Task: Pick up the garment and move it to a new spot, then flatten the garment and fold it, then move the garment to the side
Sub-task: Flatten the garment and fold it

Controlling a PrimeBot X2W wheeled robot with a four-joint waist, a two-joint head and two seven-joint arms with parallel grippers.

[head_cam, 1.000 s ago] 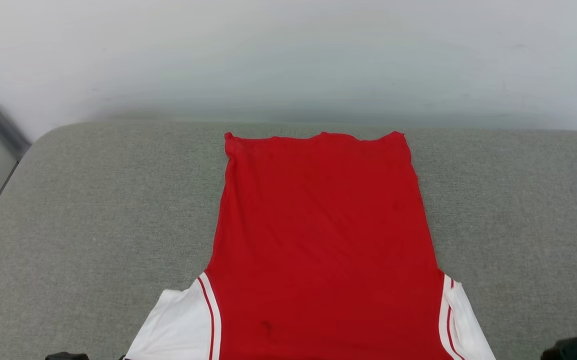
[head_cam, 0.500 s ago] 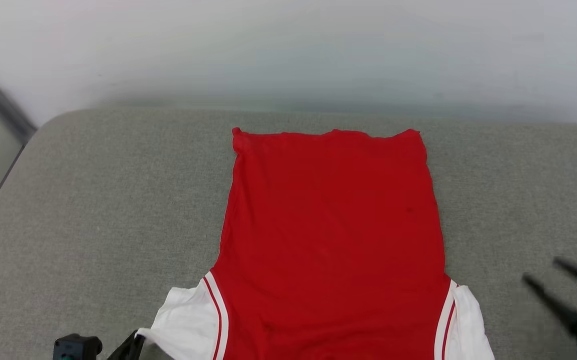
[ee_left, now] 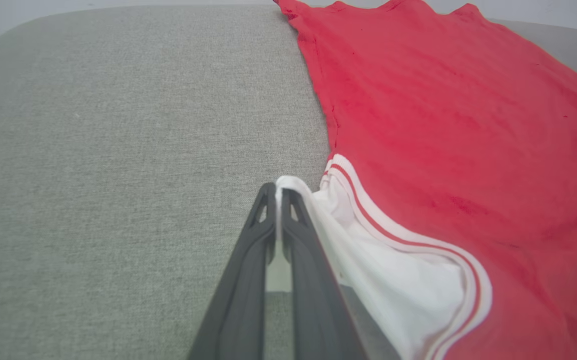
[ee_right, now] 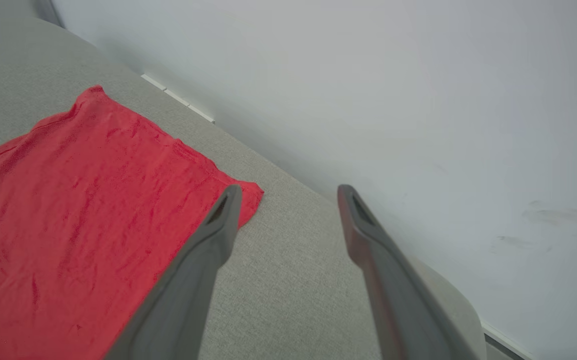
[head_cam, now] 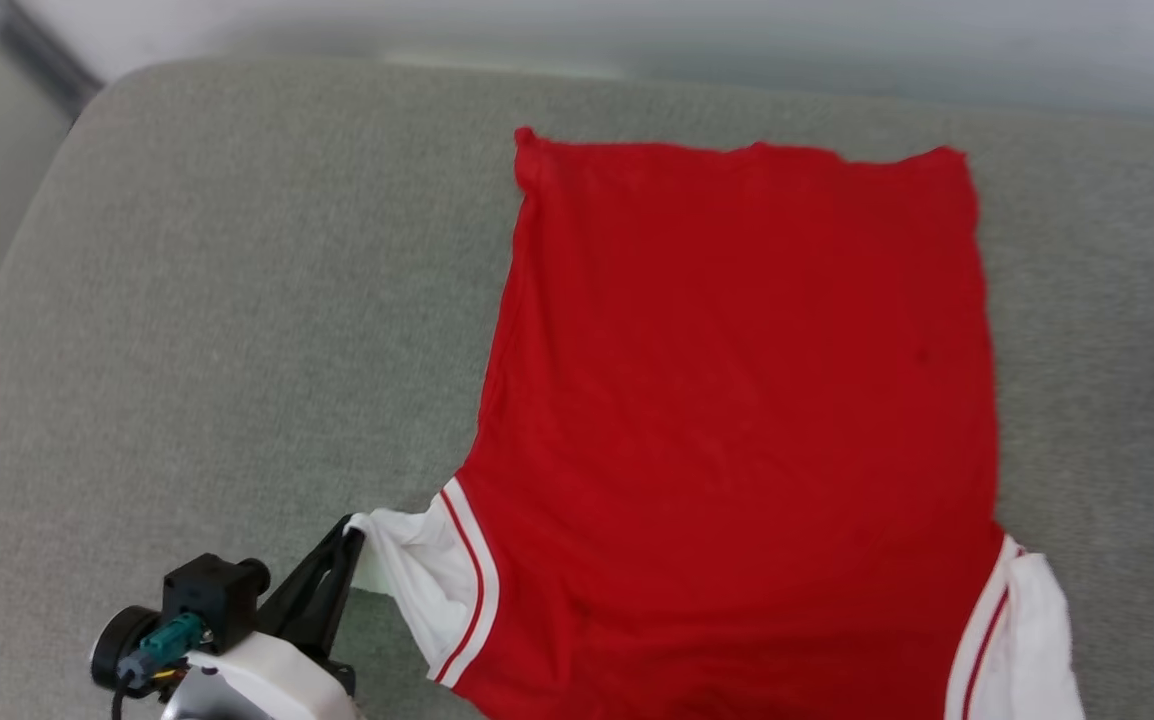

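1. The left gripper [head_cam: 350, 532], at the near left corner of the head view, is clamped on the outer edge of the garment [head_cam: 737, 400]. Its pale wrist housing sits just behind it.
2. In the left wrist view we see the two dark fingers [ee_left: 251, 260] pressed together. A thin fold of white cloth stands between their tips.
3. The pinched cloth belongs to the white short sleeve [head_cam: 415, 565] on the robot's left. It is drawn out sideways towards the gripper and lifted slightly off the grey cushion [head_cam: 187, 300].
4. Red-and-white striped trim [head_cam: 472, 560] marks the seam where this sleeve meets the red body.
5. The opposite white sleeve [head_cam: 1037, 640] lies at the near right, running off the bottom edge of the head view.
6. The red body of the garment is spread flat on the cushion, right of centre, with a plain red side facing up. The sleeves are nearest the robot and the straight edge [head_cam: 737, 148] is farthest.
7. In the right wrist view we see the right gripper [ee_right: 291, 192] with its fingers spread wide and nothing between them. It is high in the air, off to the right of the garment. Neither finger touches the cloth.
8. Beyond the cushion's far edge stands a pale wall [ee_right: 418, 100], and a grey bar [head_cam: 32, 50] slants at the far left.
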